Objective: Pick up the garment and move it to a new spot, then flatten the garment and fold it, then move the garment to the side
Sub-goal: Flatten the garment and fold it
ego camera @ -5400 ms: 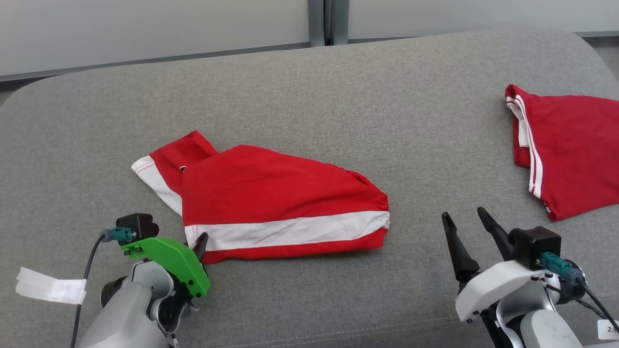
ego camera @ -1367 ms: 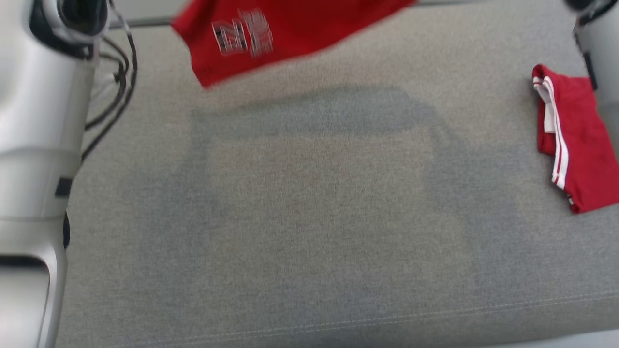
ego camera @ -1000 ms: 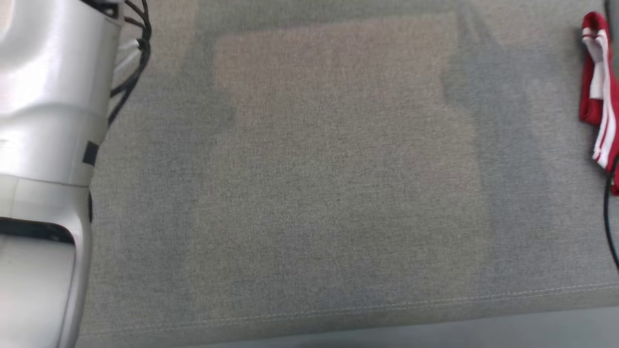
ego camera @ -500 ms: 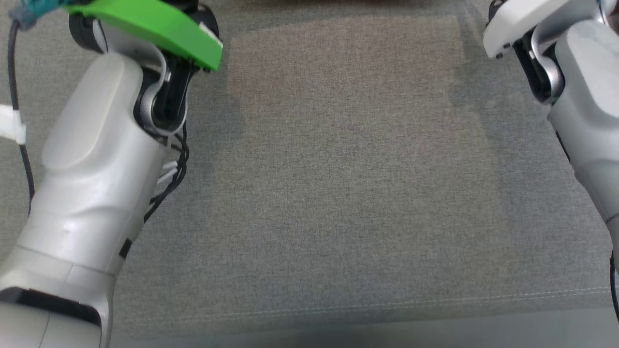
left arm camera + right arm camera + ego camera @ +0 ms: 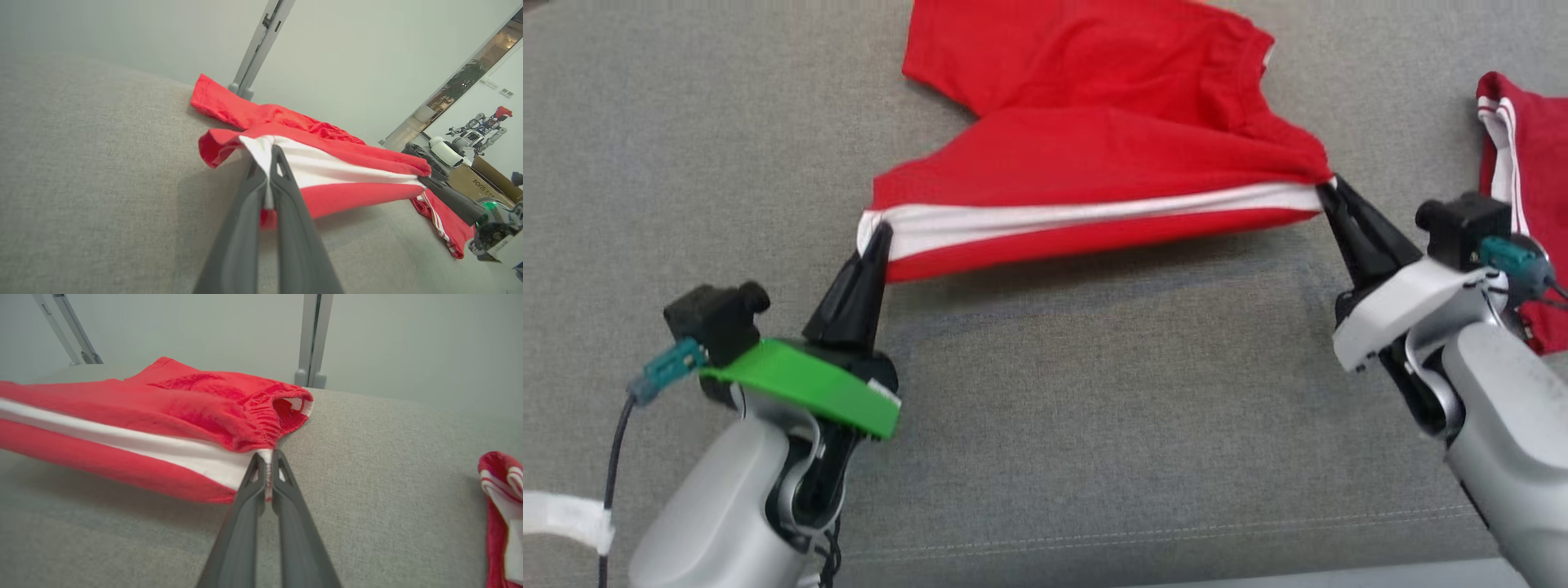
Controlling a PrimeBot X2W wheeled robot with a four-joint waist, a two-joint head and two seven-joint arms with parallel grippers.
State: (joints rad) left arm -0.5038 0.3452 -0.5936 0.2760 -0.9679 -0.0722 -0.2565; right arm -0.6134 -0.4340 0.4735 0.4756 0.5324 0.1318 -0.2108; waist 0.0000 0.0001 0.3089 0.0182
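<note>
Shorts [image 5: 1094, 147] mid-counter [image 5: 1094, 425], far part lying on it, near striped edge lifted taut. Left claw [image 5: 876, 238] clamped on hem corner, right claw [image 5: 1327, 193] clamped on waistband corner. Cloth looks light, soft, limp, sags without tension. Could slip from a thin pinch, so grip seamed corners and pull evenly.

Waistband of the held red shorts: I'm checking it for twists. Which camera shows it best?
The right wrist view: the waistband sits close and sharp, its gathered elastic opening just beyond the right gripper. The head view gives a small edge near the top; the left wrist view, a distant crinkled strip.
</note>
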